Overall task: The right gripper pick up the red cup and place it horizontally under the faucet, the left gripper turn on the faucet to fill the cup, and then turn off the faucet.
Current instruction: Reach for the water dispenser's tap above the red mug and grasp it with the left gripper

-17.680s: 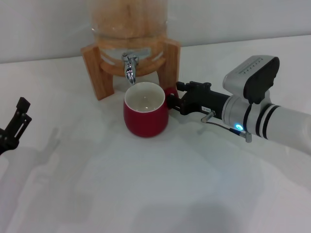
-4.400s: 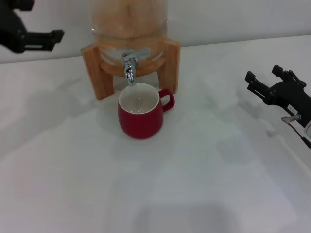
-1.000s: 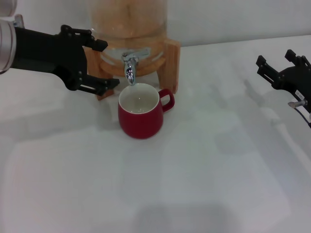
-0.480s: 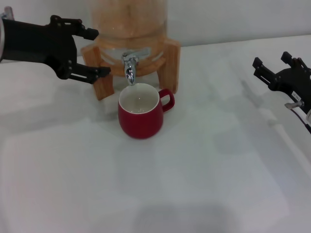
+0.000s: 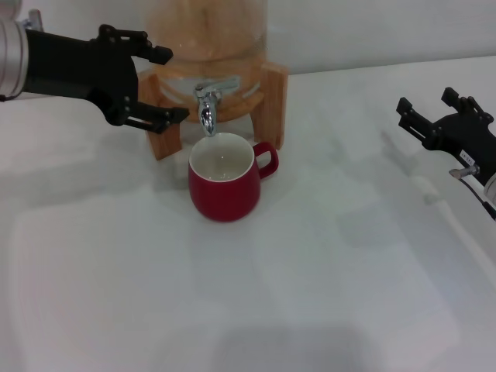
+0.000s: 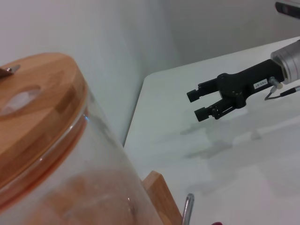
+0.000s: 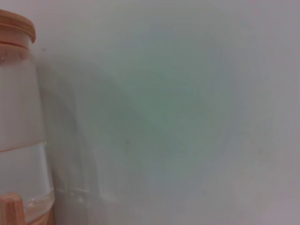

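Note:
The red cup (image 5: 225,186) stands upright on the white table, white inside showing, handle to the right, directly below the spout of the chrome faucet (image 5: 207,107). My left gripper (image 5: 173,84) hovers open just left of the faucet, its fingers spread in front of the wooden stand (image 5: 271,101), touching nothing. My right gripper (image 5: 426,102) hangs open and empty far to the right of the cup; the left wrist view shows it too as the right gripper (image 6: 196,105) across the table. The faucet's lever (image 6: 187,209) shows in that view beside the stand.
The glass dispenser (image 6: 70,187) with its wooden lid (image 6: 33,103) rises behind the cup, against the wall; its glass side (image 7: 18,140) also fills the edge of the right wrist view. White table (image 5: 310,294) spreads in front of the cup.
Over the last half second my left gripper shifted right, closer to the faucet. The right gripper drifted slightly left and stays open. The cup has not moved.

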`<action>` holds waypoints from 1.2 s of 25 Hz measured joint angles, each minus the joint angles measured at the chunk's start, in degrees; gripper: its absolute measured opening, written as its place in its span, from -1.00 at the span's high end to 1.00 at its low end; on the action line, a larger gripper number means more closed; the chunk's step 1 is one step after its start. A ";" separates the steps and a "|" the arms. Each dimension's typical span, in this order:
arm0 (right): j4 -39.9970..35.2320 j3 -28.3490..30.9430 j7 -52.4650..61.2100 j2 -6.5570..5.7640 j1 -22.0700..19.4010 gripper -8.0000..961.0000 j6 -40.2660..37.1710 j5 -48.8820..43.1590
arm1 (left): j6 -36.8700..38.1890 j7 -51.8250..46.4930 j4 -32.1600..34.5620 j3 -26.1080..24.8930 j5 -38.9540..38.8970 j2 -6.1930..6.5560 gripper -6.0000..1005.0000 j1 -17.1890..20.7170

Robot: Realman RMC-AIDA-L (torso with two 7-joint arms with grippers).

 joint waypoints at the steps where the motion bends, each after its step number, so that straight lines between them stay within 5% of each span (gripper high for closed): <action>1: 0.00 -0.02 0.00 0.00 0.00 -0.82 0.00 -0.09 | -0.35 0.29 -0.51 0.00 0.02 -0.01 -0.71 -0.21; 30: -0.21 -0.94 -0.41 0.00 0.00 -0.82 -0.51 -0.30 | -6.01 8.35 -6.84 0.61 1.81 -1.87 -0.71 -4.71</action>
